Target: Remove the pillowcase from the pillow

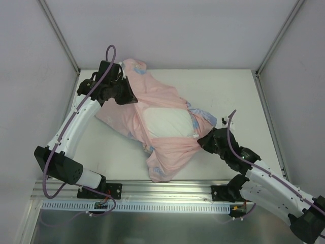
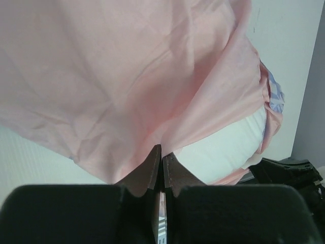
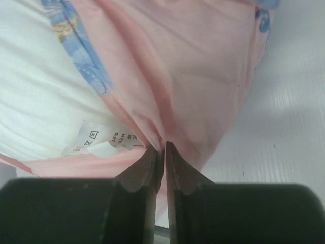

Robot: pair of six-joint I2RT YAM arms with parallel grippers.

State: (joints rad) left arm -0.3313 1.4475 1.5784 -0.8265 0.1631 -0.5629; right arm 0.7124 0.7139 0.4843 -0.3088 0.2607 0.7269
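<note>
Pinching the pink pillowcase (image 1: pixel 157 99) with both closed tight on its fabric, my left tool (image 2: pixel 162 155) grips its cloth just left of the opening and my right tool (image 3: pixel 161 150) its right side, the white pillow (image 1: pixel 167 124) lying partly bared on the worktop (image 1: pixel 228 91).

Overhead view looks down on the table (image 1: pixel 228 96); wrist views (very close) share its pillowcase (image 1: pixel 157 99).

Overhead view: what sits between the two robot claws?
The pink pillowcase, pinched by the left gripper and right gripper, with the white pillow exposed in its middle, seen from above.
</note>
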